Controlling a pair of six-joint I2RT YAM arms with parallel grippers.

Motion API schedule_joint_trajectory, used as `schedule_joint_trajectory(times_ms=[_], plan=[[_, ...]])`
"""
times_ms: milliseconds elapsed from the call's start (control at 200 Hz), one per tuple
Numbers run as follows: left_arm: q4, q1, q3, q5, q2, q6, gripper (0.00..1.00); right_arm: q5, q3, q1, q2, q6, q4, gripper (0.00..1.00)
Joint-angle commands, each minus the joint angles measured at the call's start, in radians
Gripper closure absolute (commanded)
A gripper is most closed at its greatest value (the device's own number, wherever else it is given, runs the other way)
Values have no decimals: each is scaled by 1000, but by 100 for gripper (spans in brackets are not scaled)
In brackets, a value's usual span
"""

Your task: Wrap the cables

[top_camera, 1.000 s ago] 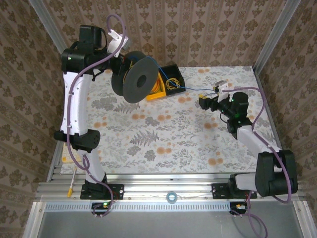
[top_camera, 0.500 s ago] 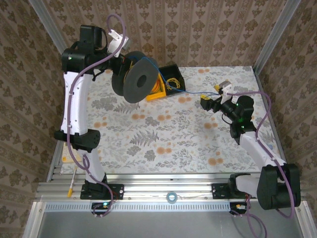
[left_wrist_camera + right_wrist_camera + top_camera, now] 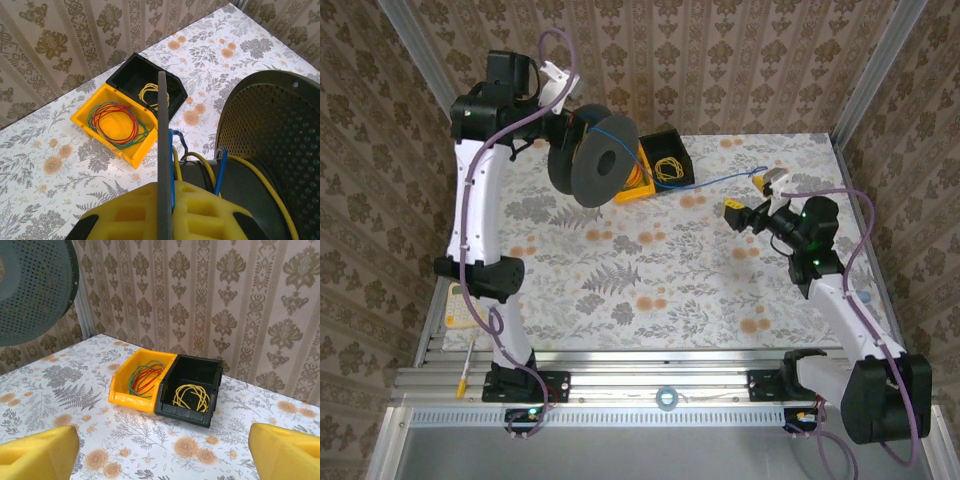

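- Cables first: the blue cable [image 3: 715,181] runs from the spool [image 3: 592,158] at the far left, down past the bins and through the air above the table [image 3: 620,270] toward the right. Its free end hangs near the right claw [image 3: 162,452].
- In the left wrist view the blue cable loops over the spool's hub beside a few turns of the yellow cable [image 3: 250,170].
- A loose yellow coil [image 3: 190,397] sits in the black bin [image 3: 185,412]. I cannot tell whether it joins the yellow turns on the spool.
- The spool is held up off the table at the far left, its flat perforated side facing the near right.
- The left claw [image 3: 162,200] is clamped tight on the thin edge of one spool flange, with the yellow pads on either side of it.
- The right claw stands wide apart over the right side of the table. Nothing shows between its pads, and whether the blue cable's end touches it I cannot tell.
- The yellow bin [image 3: 127,400] touches the black bin on its left and holds red and green cords [image 3: 147,380].
- Step in hand, as I judge it: winding the blue cable onto the spool, with a long stretch hanging free above the table.
- The next move likely calls for the right claw to move to the blue cable's free stretch, pinch it and carry it round the hub while the left claw keeps the spool steady.
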Motion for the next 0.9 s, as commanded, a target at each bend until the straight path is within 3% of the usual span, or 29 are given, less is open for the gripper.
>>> schedule_joint_trajectory(times_ms=[0, 465, 895], plan=[[66, 7, 38, 22, 10, -35, 100, -7, 9, -4, -75, -42, -45, 9], [53, 5, 46, 19, 33, -36, 100, -18, 124, -4, -235, -93, -146, 7], [21, -31, 44, -10, 52, -18, 100, -4, 281, -4, -140, -139, -104, 12]])
